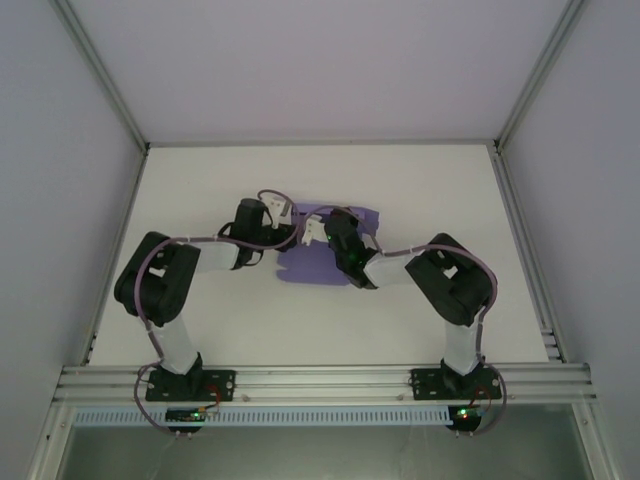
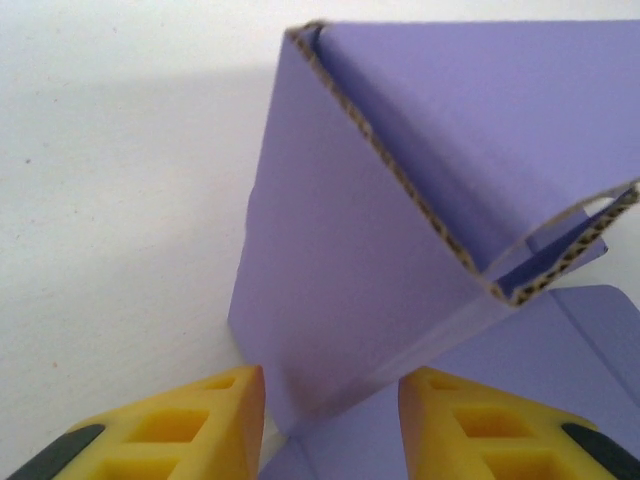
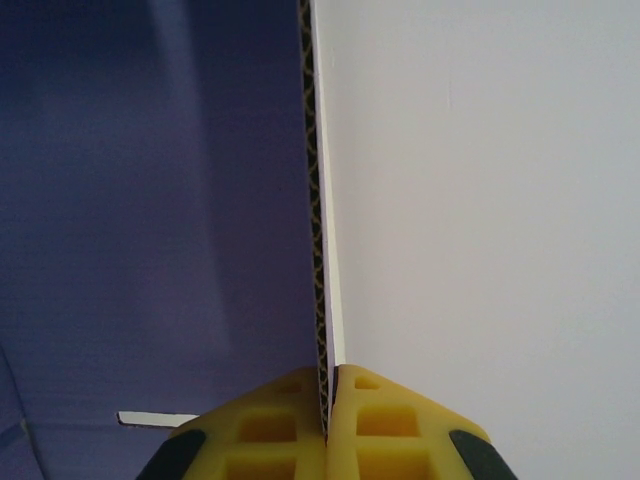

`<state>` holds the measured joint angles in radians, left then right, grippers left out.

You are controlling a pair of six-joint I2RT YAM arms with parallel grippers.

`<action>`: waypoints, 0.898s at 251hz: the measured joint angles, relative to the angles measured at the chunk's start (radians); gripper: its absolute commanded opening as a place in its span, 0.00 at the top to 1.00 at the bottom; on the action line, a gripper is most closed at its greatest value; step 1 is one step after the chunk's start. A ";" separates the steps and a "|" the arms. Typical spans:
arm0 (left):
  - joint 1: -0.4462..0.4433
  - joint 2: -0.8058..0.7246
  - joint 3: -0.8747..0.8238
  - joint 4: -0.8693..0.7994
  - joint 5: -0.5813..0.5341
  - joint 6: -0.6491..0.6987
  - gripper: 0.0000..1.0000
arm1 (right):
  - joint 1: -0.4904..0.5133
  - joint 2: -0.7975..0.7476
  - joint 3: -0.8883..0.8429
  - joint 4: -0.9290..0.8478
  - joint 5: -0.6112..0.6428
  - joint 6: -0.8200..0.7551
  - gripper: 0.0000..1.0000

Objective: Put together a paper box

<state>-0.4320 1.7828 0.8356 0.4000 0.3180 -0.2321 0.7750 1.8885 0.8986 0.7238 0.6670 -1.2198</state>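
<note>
Cardboard of lavender-purple, the paper box [image 1: 305,270] is only part-formed. Most of the sheet lies flat on the white table [image 1: 200,200], under and around both grippers, with at least one panel folded up.

From the left wrist, that raised wall stands directly ahead of the left gripper [image 2: 330,372]. Its lower corner reaches down into the gap between the two yellow fingers [image 2: 225,410], which stand spread, with card between them and neither clearly pressing on it. Beyond the fingertips the wall turns over at a corrugated edge into a second, sloping panel, and a flat flap lies off to the right-hand finger's side.

The right gripper [image 3: 325,385] is pressed together on a panel seen edge-on. The corrugated edge runs straight out from between its fingertips, with the purple face to the left of the fingers and bare table to the right.

The step in hand looks like raising and creasing a side wall, well short of a closed box. The next move probably calls for the right gripper to steady its panel while the left closes on the wall ahead of it, or pushes it over along the score. Thin card may buckle or spring back if pressed off the fold line.
</note>
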 measured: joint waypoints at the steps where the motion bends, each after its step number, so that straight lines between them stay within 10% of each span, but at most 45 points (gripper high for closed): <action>1: 0.000 0.000 0.001 0.000 0.000 0.000 0.64 | 0.000 0.000 0.001 -0.001 0.000 0.000 1.00; 126: -0.055 0.087 0.074 0.070 -0.180 -0.045 0.89 | -0.009 -0.039 0.049 -0.192 -0.002 0.138 1.00; 225: -0.067 0.096 0.081 0.091 -0.234 -0.049 0.72 | -0.012 -0.055 0.076 -0.274 -0.043 0.193 1.00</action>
<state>-0.4988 1.8790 0.9165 0.4911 0.0837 -0.2810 0.7631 1.8339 0.9745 0.4503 0.6239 -1.0271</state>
